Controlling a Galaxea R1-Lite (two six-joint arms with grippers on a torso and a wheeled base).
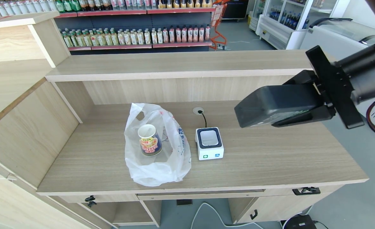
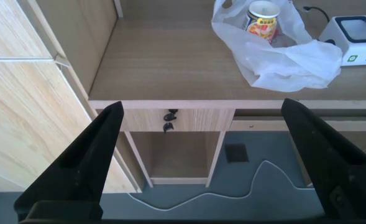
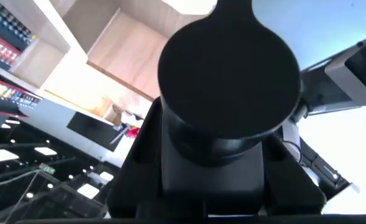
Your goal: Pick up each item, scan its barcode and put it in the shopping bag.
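A white plastic shopping bag (image 1: 171, 159) lies open on the wooden counter (image 1: 270, 159), and a cup of noodles (image 1: 150, 140) stands upright inside it. To its right sits a white barcode scanner (image 1: 209, 143) with its dark window facing up. My right gripper (image 1: 270, 106) is held raised above the counter's right side, beyond the scanner, as a black bulk. My left gripper (image 2: 202, 109) is open and holds nothing, low in front of the counter's front edge. In the left wrist view, the bag (image 2: 282, 59), cup (image 2: 262, 18) and scanner (image 2: 355, 37) lie past that edge.
A raised ledge (image 1: 174, 63) runs along the counter's back, and a wooden side wall (image 1: 25, 127) closes its left. The scanner's cable enters a hole (image 1: 198, 110). Keys hang in a lock (image 2: 168, 118) under the front edge. Shelves of bottles (image 1: 136, 36) stand behind.
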